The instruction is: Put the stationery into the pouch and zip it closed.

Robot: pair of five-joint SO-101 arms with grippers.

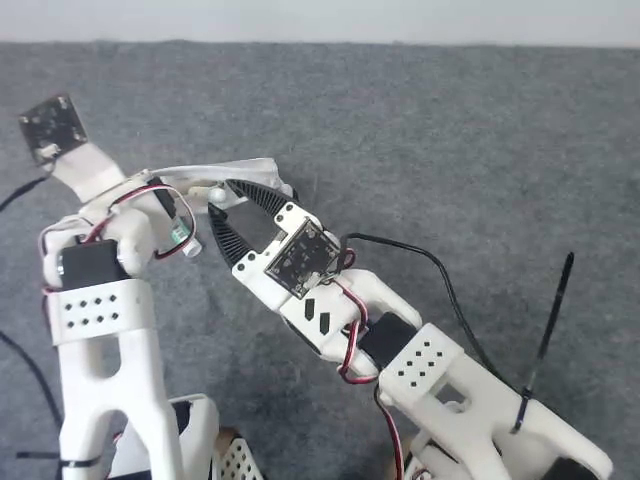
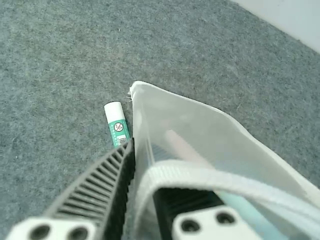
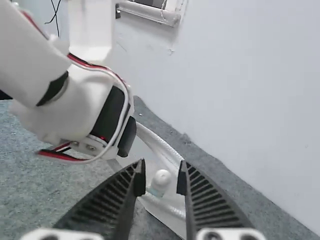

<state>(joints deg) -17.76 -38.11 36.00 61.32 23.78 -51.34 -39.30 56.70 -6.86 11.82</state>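
Tube (image 2: pixel 117 125), just beside the corner of the pouch (image 2: pixel 200 135): green label bearing one round pale sign with a stroke across it. The small print on the label cannot be read.

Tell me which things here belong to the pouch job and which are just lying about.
Part of the job:
- translucent pouch, its edge held in the left gripper jaws
- pinkish stick inside the pouch
- green and white tube, on the mat beside the pouch
- right gripper, jaws open, near the pouch

Just there:
- grey mat
- white wall
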